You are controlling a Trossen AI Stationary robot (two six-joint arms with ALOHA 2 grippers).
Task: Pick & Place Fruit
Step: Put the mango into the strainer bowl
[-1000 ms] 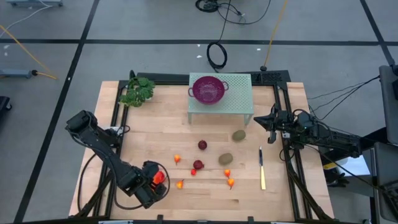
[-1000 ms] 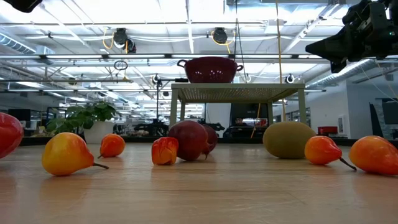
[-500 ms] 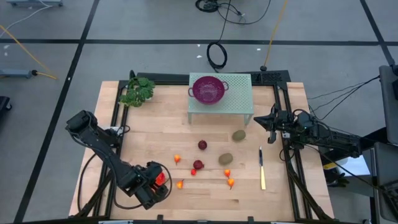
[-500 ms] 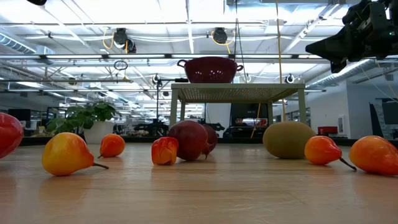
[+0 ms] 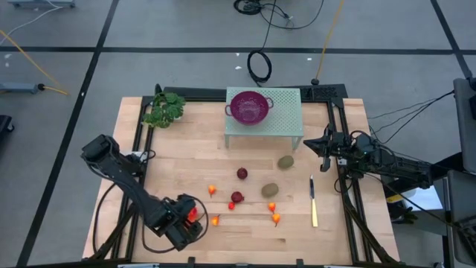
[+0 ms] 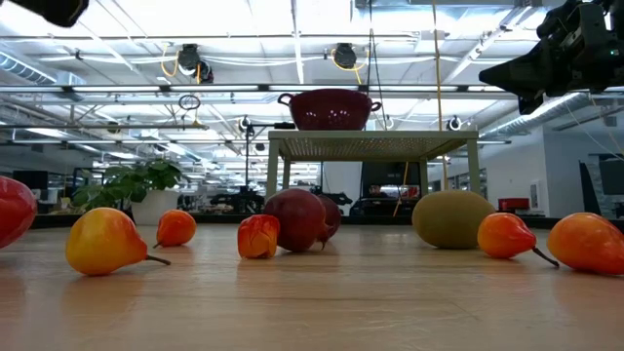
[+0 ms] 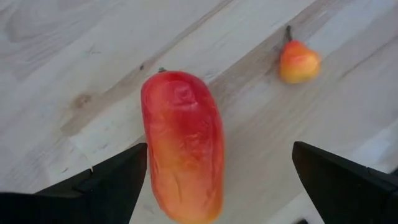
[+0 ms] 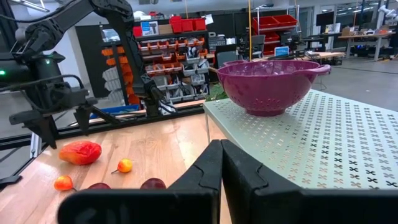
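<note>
Hovering over the front-left of the wooden table (image 5: 178,160), the left gripper (image 5: 192,218) has its fingers spread wide either side of the longish orange-red fruit (image 7: 183,146), which lies flat on the wood; no contact visible. A small orange-red pear-shaped bit (image 7: 298,61) sits just beside it, clear of the fingers. Mid-table holds two dark red balls (image 5: 242,173), two brownish-green ovals (image 5: 285,161) and more tiny orange-red bits (image 5: 275,217). A slim yellowish knife (image 5: 313,202) lies toward the right. A purple colander (image 5: 250,106) stands on the pale green perforated stand (image 5: 286,119) at the back, with a leafy green sprig (image 5: 165,109) back-left. The right gripper (image 5: 326,144), fingers pressed together and empty, waits at the right edge beside the stand.
</note>
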